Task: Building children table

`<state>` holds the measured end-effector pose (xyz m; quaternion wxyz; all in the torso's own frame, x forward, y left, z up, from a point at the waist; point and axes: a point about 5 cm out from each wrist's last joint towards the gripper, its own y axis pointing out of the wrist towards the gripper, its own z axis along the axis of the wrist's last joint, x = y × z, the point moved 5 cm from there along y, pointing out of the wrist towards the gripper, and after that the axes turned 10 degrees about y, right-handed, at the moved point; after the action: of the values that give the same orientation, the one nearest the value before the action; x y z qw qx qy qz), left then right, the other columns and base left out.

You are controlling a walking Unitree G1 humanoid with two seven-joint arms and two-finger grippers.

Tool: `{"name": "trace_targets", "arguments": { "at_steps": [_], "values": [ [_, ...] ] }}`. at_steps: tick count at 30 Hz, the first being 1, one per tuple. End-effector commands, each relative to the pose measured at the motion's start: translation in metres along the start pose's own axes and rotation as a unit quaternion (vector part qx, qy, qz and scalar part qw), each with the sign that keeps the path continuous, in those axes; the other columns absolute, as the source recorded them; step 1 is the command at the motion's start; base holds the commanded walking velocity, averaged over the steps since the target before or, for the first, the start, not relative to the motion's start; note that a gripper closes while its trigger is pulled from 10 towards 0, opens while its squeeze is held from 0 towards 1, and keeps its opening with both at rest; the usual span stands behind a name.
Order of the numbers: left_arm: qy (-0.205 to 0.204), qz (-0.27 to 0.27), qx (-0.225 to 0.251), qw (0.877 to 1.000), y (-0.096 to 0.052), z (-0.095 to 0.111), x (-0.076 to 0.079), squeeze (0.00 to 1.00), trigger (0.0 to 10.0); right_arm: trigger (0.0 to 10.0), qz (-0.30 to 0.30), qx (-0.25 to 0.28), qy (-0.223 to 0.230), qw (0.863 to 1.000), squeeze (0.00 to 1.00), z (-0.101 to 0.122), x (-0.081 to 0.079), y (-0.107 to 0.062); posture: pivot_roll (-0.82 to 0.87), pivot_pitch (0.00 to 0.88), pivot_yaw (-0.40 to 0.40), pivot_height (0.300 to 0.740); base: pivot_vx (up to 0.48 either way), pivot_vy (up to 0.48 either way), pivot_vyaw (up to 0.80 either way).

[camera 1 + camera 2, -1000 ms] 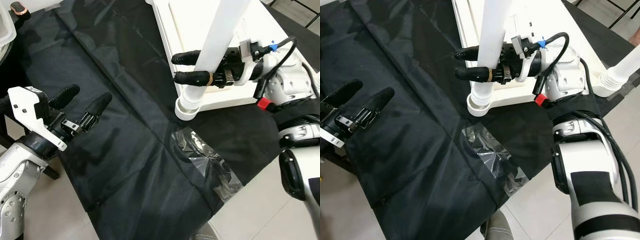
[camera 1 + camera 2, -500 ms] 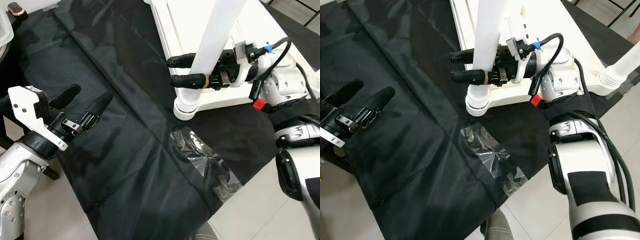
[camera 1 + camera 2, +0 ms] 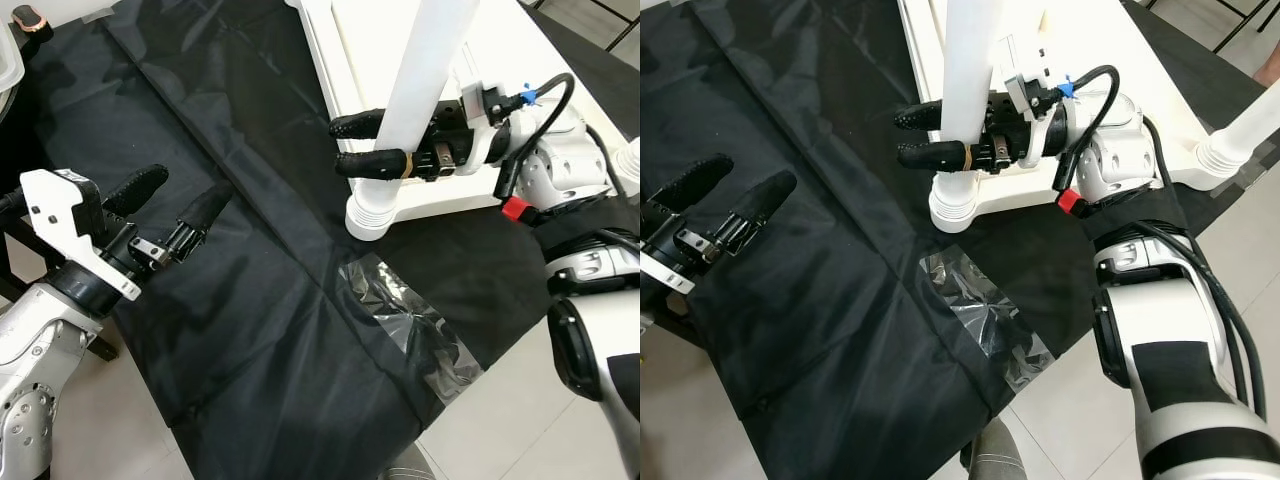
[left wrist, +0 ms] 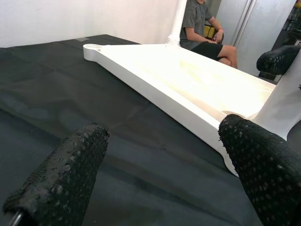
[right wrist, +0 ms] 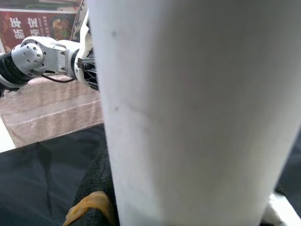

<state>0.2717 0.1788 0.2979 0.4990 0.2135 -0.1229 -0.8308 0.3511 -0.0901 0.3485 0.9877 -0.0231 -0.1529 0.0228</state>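
Right gripper with clamped white table leg has shifted slightly left; leg foot stands at near edge of white tabletop. Left gripper hovers open over black cloth, wide bare room around. Three legs visible; second leg far right.

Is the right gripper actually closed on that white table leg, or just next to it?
Closed on it. The right gripper has one black finger on each side of the white table leg, pressed against it just above its ribbed end.
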Motion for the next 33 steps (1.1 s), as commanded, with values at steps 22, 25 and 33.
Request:
{"name": "trace_targets", "arguments": {
  "at_steps": [22, 25, 33],
  "values": [
    [0.000, -0.014, 0.001, 1.000, 0.001, 0.003, 0.006, 0.00, 10.0, 10.0, -0.128, -0.041, 0.057, 0.989, 0.00, -0.039, 0.024, 0.004, 0.10, 0.425, 0.002, 0.740, 0.000, 0.000, 0.00],
    [-0.001, -0.014, 0.002, 1.000, 0.001, 0.002, 0.006, 0.00, 10.0, 10.0, -0.160, -0.052, 0.064, 0.984, 0.00, -0.047, 0.025, 0.005, 0.09, 0.421, 0.000, 0.740, 0.000, 0.000, 0.00],
    [-0.007, -0.018, 0.005, 1.000, 0.003, 0.000, 0.009, 0.00, 10.0, 10.0, -0.290, -0.076, 0.102, 0.949, 0.00, -0.065, 0.040, 0.003, 0.08, 0.405, 0.003, 0.740, 0.000, 0.000, 0.00]
  ]
}}
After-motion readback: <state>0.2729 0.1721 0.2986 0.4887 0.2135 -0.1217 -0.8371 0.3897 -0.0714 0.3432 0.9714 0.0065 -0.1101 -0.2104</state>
